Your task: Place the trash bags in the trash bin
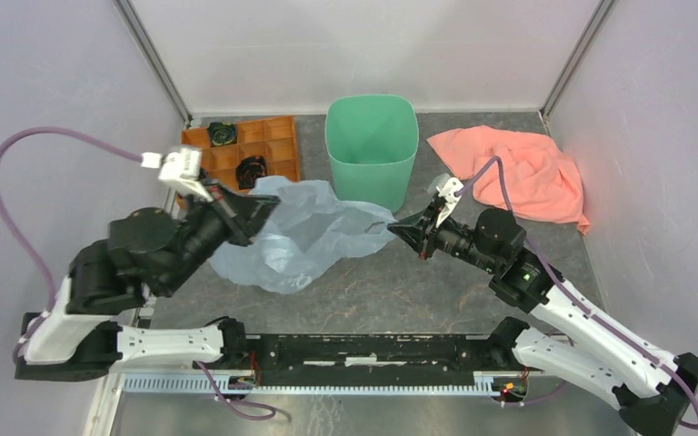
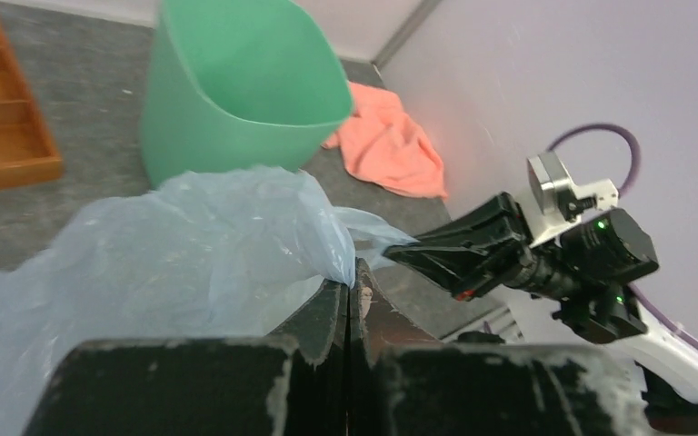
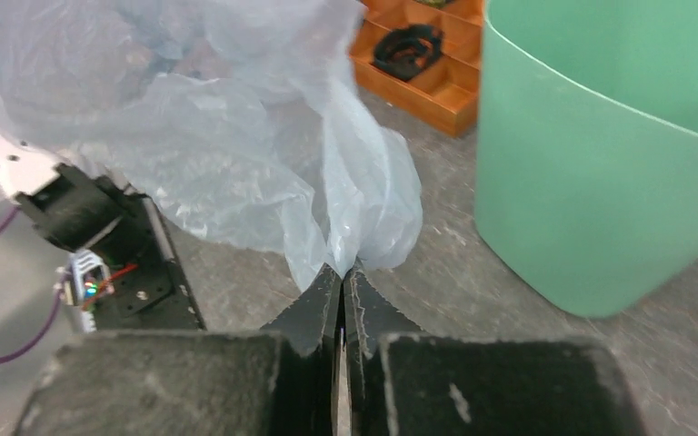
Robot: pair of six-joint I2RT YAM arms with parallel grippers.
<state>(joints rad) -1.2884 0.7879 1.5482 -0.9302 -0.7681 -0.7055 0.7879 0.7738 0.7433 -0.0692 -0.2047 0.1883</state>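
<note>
Top external view: left hand (image 1: 264, 207) and right hand (image 1: 397, 227) each pinch an edge of the trash bag (image 1: 302, 238), probably light, limp and slippery; the edges look best for gripping.

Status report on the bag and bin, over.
Grippers: left gripper shut on trash bag, right gripper shut on its opposite edge. Bag outside trash bin, in front. Bin mouth clear.

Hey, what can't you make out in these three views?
Bag mouth: lost in crumpled folds, every view.
Black items in the tray: too small in top view, blurred in right wrist view.
Bin: cut off by top and right edges, right wrist view.
Anything under the cloth: covered, top view.
How much bag the left gripper and right gripper pinch: shut fingers hide it, wrist views.
</note>
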